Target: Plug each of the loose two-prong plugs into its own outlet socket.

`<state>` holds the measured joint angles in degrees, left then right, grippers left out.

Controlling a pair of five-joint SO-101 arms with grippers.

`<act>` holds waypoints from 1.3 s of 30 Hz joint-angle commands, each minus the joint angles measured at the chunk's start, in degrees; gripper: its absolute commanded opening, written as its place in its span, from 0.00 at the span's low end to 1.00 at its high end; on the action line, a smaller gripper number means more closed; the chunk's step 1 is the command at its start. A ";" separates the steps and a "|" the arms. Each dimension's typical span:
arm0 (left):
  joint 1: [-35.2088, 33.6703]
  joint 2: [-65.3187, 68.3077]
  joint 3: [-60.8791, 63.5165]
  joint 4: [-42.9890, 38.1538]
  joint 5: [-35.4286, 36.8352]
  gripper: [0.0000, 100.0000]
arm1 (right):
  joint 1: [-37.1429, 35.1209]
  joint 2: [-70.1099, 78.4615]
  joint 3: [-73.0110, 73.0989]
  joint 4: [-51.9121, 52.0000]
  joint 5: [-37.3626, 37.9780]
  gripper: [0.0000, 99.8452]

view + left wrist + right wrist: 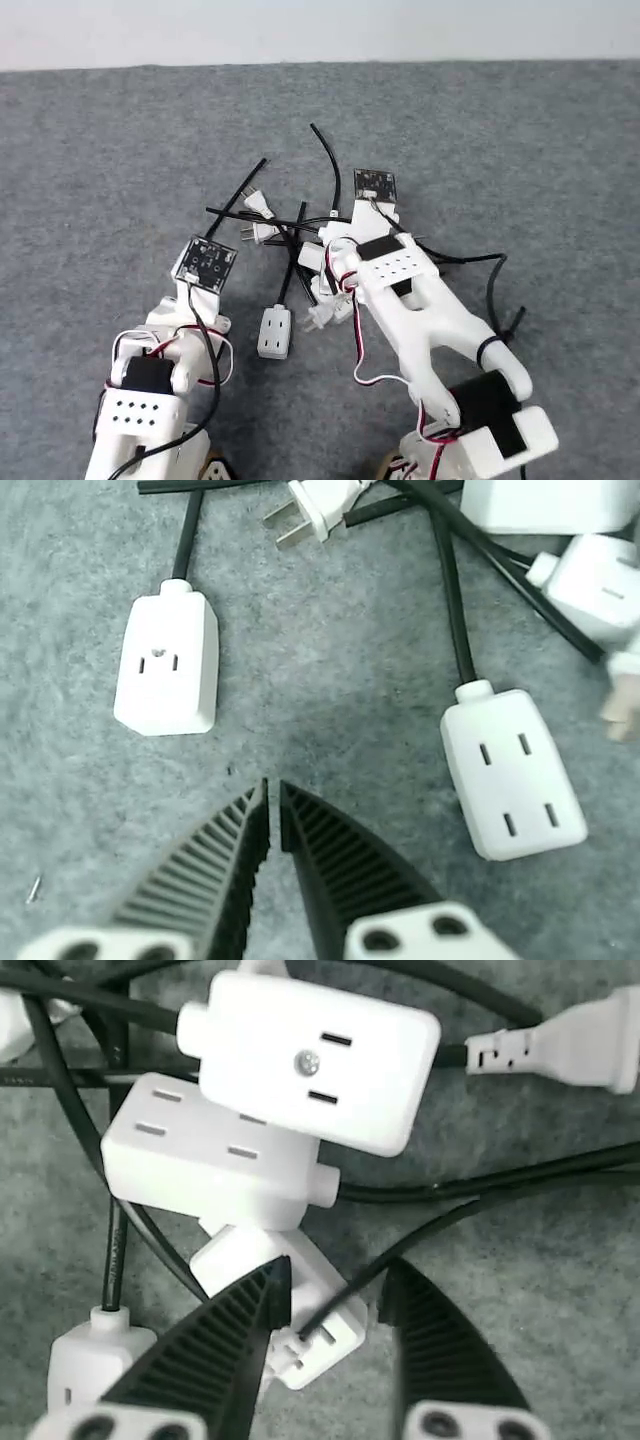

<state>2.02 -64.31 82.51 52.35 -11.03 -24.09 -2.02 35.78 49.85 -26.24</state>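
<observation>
Grey, felt-like counter [520, 150] seen from above, with a tangle of black cords [291, 262] and white fittings between my two arms. My left claw [272, 798] sits low over the counter, its fingers pressed together and holding nothing. Ahead of it a single outlet socket [165, 662] lies to one side and a double outlet socket [512, 772] to the other, with a loose two-prong plug [312, 505] beyond. My right claw [338, 1278] is spread apart over a small white piece [338, 1332], possibly a plug body. Just past it, an outlet block [260, 1040] lies across a second outlet block [200, 1165].
</observation>
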 commanded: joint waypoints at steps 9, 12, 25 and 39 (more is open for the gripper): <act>0.44 -1.23 0.31 -1.58 -1.23 0.02 | 6.90 -7.78 1.32 3.56 4.92 0.01; 0.44 -1.23 0.31 -1.58 -1.23 0.02 | 7.60 -10.59 2.64 3.65 7.82 0.01; 0.44 -1.23 0.40 -1.58 -1.32 0.02 | 21.05 -20.62 -9.67 34.59 44.92 0.01; 0.44 -1.14 0.40 -1.58 -1.23 0.02 | 40.57 -16.84 -9.14 28.88 68.40 0.01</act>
<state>2.02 -64.66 83.30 52.18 -11.91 13.36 -20.31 27.78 82.55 38.90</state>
